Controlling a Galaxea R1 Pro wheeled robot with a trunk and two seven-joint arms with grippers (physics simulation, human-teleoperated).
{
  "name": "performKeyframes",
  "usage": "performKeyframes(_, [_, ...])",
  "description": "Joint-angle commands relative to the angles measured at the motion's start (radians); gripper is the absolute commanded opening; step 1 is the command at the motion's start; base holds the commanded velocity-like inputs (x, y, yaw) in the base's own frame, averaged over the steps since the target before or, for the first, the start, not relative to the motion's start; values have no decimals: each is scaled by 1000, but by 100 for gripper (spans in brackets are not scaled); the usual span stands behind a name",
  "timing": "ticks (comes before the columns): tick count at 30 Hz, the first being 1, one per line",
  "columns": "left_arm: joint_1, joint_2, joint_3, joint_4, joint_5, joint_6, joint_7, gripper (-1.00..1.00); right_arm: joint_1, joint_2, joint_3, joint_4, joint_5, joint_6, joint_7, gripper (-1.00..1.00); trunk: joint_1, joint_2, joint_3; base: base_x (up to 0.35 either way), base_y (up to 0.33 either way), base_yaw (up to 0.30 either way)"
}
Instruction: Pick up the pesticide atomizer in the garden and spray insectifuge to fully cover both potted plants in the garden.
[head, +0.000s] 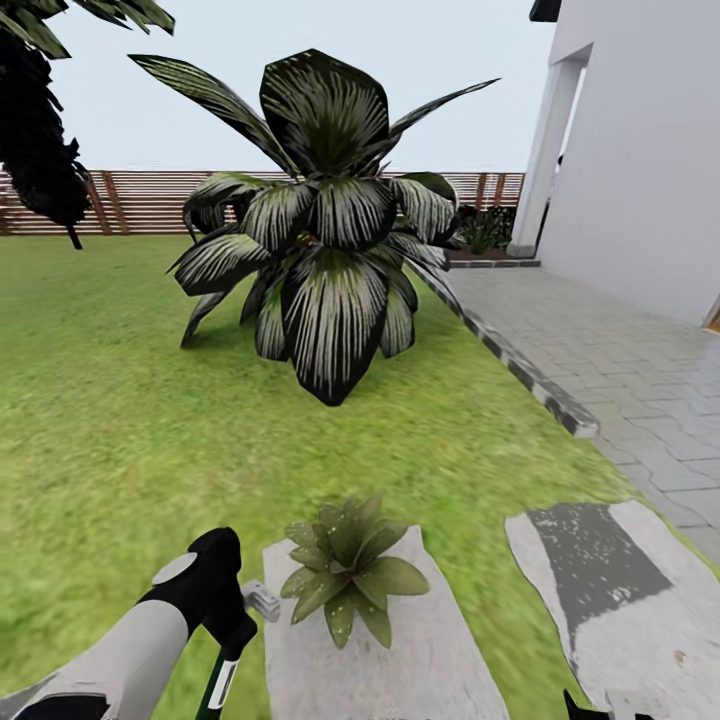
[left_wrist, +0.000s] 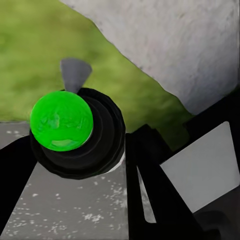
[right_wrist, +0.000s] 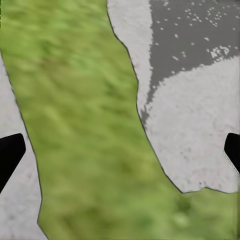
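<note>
Gripping the sprayer (left_wrist: 75, 132) below its green cap, our left gripper (left_wrist: 125, 165) was clenched; we judged it light, rigid, slippery. It sat left of the near potted plant (head: 350, 570). Right gripper (right_wrist: 120, 150) gaped.

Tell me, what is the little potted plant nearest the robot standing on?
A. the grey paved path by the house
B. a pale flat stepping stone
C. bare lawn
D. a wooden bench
B: in the head view the small potted plant sits on a pale stepping stone set in the lawn, well apart from the paved path.
</note>
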Motion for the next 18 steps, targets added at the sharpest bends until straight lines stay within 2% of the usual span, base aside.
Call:
performKeyframes(1, [-1,-1,1,-1,-9,8,-9,-100,-1,0,-9,0,2,-4,8,100,0,0,-1,-96,-269,269])
performKeyframes(8, [-5,-1,1,-1,-9,8,-9,-100,-1,0,-9,0,2,-4,8,100,0,0,-1,-160,-237,275])
performKeyframes(13, [-10,0,3,-2,-8,8,-15,-100,-1,0,-9,0,2,-4,8,100,0,0,-1,47,-138,195])
performKeyframes(18, [-109,-9,0,14,-5,8,-32,-100,-1,0,-9,0,2,-4,8,100,0,0,-1,18,-19,21])
